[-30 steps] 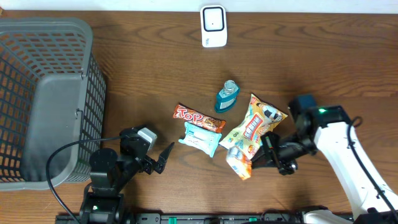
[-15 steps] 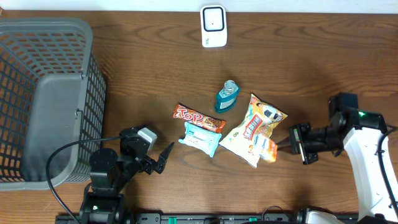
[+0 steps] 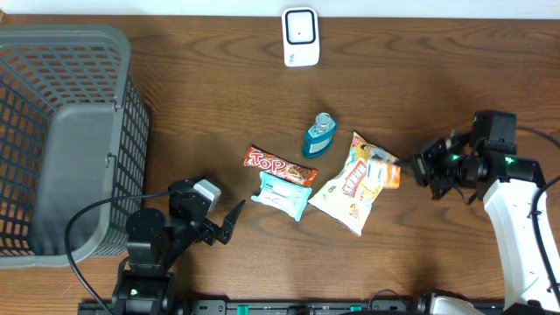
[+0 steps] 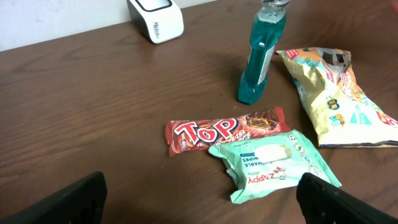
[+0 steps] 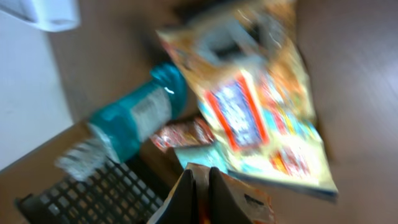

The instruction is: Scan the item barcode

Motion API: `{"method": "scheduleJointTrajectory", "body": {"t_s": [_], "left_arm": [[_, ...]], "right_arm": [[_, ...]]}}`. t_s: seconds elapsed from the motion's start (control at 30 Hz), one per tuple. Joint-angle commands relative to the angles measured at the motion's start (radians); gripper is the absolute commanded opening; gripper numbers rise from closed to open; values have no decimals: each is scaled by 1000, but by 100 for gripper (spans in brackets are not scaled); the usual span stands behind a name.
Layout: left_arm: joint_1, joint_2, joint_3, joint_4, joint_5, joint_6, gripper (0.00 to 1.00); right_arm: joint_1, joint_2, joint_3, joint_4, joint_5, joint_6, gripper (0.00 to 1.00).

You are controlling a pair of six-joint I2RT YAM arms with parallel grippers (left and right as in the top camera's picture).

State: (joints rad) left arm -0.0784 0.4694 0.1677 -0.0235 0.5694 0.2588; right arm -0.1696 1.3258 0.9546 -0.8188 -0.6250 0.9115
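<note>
**A:** Where's the item right now?

**B:** I've got the right pincer (image 3: 418, 166) pinched on a small orange packet (image 3: 390, 175), right at the chip bag's (image 3: 354, 185) right edge. Left pincer (image 3: 229, 220) is spread wide, low over the desk (image 3: 437, 70).

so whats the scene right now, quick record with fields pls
scanner: white, at the far table edge
basket: grey, on the left
right tool: shut on small orange packet, next to the snack bag
left tool: open, holding nothing, facing the items
on table: blue bottle upright, Top bar, wipes pack
scan: packet not yet at scanner
</note>
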Motion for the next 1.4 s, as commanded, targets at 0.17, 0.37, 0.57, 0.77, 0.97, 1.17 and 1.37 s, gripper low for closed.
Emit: {"method": "scheduleJointTrajectory", "body": {"t_s": [0.17,0.37,0.57,0.77,0.97,1.17,1.37], "left_arm": [[3,2,-13,1,-5,-9,98],[3,2,-13,1,-5,-9,98],[3,2,-13,1,-5,-9,98],[3,2,-13,1,-5,-9,98],[3,1,-13,1,-5,-9,98],[3,2,-13,1,-5,-9,98],[3,2,-13,1,-5,-9,98]], "right_arm": [[44,-6,14,317,64,-90,1],[128,11,14,622,229,-90,1],[235,93,14,899,460,-90,1],[311,301,14,1341,476,-90,1],[336,557,49,1770,426,-89,1],[355,814,309,1796,308,-71,1],[383,1012,623,1664,278,-71,1]]}}
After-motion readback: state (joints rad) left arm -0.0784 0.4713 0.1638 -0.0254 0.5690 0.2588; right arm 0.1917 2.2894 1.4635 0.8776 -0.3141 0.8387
